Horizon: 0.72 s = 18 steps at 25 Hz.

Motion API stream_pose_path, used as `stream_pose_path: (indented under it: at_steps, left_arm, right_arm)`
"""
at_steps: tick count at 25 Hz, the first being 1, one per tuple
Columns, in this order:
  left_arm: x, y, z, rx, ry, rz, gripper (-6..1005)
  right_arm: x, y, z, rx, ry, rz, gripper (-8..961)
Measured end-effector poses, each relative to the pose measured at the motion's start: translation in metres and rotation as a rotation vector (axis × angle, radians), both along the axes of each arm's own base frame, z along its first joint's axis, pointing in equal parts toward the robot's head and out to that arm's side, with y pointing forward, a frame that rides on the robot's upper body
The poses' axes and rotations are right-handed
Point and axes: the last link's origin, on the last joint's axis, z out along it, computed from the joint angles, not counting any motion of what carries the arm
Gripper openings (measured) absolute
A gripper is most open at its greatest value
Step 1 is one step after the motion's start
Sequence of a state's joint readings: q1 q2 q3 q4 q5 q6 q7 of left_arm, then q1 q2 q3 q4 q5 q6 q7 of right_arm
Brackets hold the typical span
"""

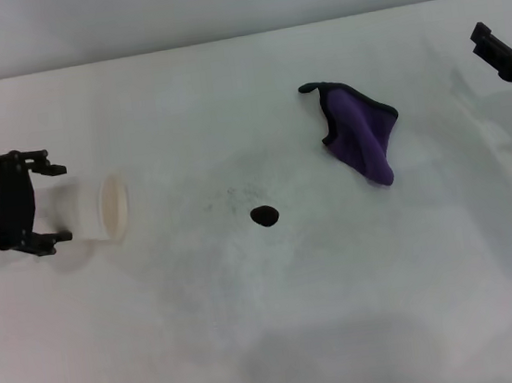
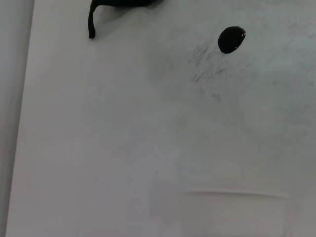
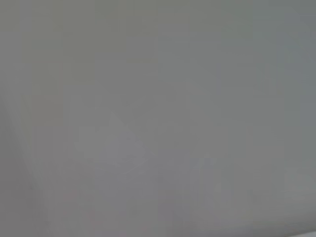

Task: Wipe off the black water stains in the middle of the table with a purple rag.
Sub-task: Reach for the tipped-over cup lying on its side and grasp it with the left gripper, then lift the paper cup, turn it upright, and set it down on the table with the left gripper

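Rag (image 1: 359, 132) lies crumpled at upper centre-right of the counter (image 1: 274, 339), stain (image 1: 264, 216) at centre; left tool (image 1: 48, 202) is open around a white cup (image 1: 99, 209), right tool (image 1: 503, 38), apparently spread, should probably grip the rag's raised fold.

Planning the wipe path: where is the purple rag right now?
In the head view, the crumpled deep-purple cloth rag lies on the white table, right of centre, behind and right of the small black stain, not touching it.
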<state>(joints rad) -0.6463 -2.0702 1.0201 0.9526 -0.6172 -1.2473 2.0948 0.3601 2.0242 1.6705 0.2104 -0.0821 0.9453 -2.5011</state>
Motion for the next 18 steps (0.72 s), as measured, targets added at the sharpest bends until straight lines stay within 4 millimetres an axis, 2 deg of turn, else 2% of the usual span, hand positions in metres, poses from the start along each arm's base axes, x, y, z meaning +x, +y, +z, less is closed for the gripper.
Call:
stream_pose_path:
  at_steps: [6,18]
  left_arm:
    - [-0.004,0.003,-0.01,0.02,-0.037,-0.008,871]
    - [-0.015,0.003,-0.017,0.057,-0.054,-0.001,870]
  right_arm:
    - [-0.003,0.002,0.002,0.007,-0.001,0.013,871]
    - [0.0,-0.001,0.002,0.009,0.0,0.006,871]
